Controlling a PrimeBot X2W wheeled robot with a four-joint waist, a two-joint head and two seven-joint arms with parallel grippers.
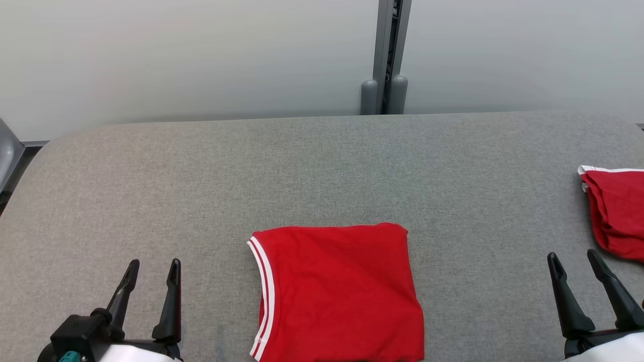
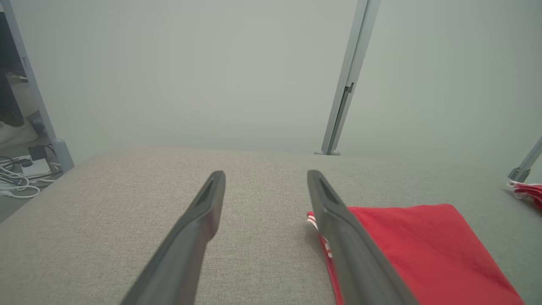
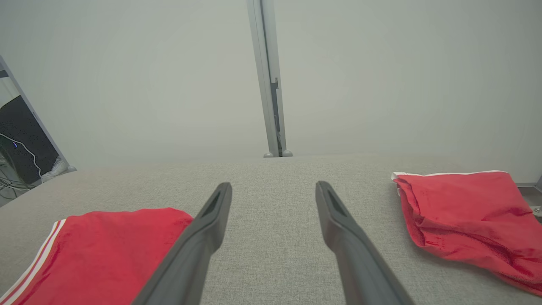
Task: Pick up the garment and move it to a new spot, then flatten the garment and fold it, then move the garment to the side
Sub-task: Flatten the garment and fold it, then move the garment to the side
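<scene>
A red garment (image 1: 339, 291) with white stripes along its left edge lies folded into a neat rectangle near the front middle of the grey table (image 1: 322, 166). It also appears as the red garment (image 2: 423, 250) and the red garment (image 3: 101, 254) in the wrist views. My left gripper (image 1: 153, 269) rests open at the lower left, apart from the cloth. At the lower right my right gripper (image 1: 573, 259) is open too, with nothing between its fingers. The left gripper (image 2: 266, 178) and the right gripper (image 3: 273, 188) both hover over bare table.
A second red cloth (image 1: 616, 211) with white trim lies crumpled at the table's right edge, seen as the second red cloth (image 3: 470, 216) in the right wrist view. A grey post (image 1: 385, 55) stands behind the table against a pale wall. Cables (image 2: 17, 178) lie on the floor at left.
</scene>
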